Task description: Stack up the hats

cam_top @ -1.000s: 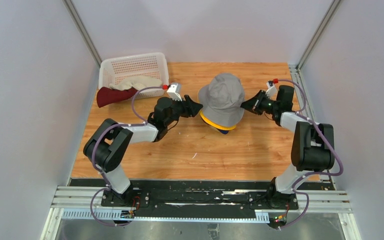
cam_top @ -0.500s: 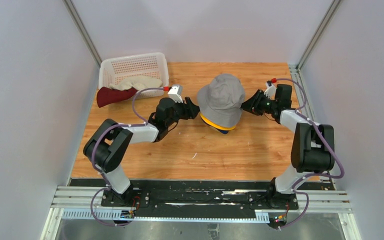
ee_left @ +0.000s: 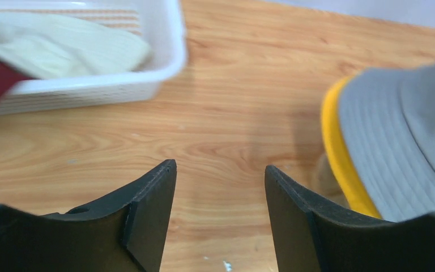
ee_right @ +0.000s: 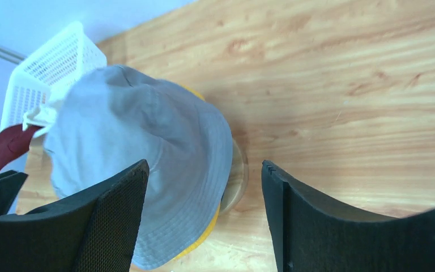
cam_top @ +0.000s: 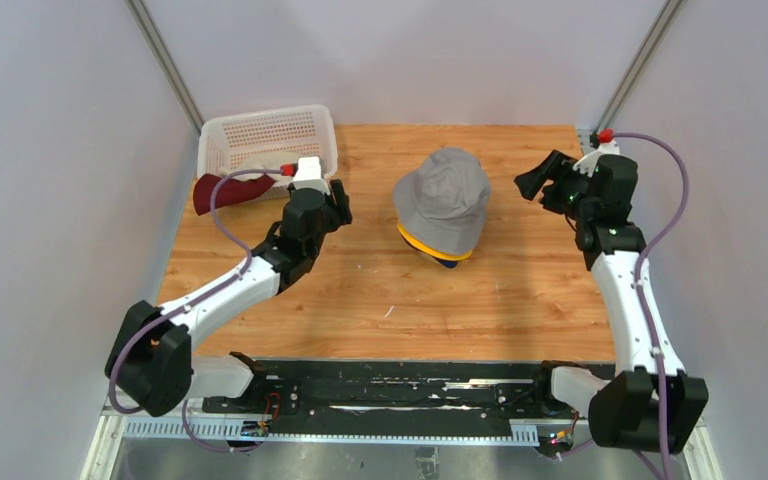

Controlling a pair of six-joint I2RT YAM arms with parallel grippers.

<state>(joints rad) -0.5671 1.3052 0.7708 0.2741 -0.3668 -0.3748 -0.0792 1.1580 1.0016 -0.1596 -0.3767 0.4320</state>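
Left claw (ee_left: 221, 170), jaws apart and empty, sits nearest the dark red hat (cam_top: 218, 190), lying leftward, seemingly draped over the basket (cam_top: 270, 130) rim.

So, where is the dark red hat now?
In the top view the dark red hat is far left, hanging over the near edge of the white basket, beside the beige hat.

Table (cam_top: 360, 290), wooden.
- Centre stack: grey hat (cam_top: 444, 195) on top; yellow hat (cam_top: 428, 246) and navy hat (cam_top: 446, 263) edges show beneath.
- Basket (cam_top: 260, 128), far left: beige hat (cam_top: 265, 164) inside, red hat (cam_top: 222, 190) hanging over its edge.
- Left gripper (cam_top: 338, 203) beside basket; right gripper (cam_top: 528, 184) right of stack, apart from it.
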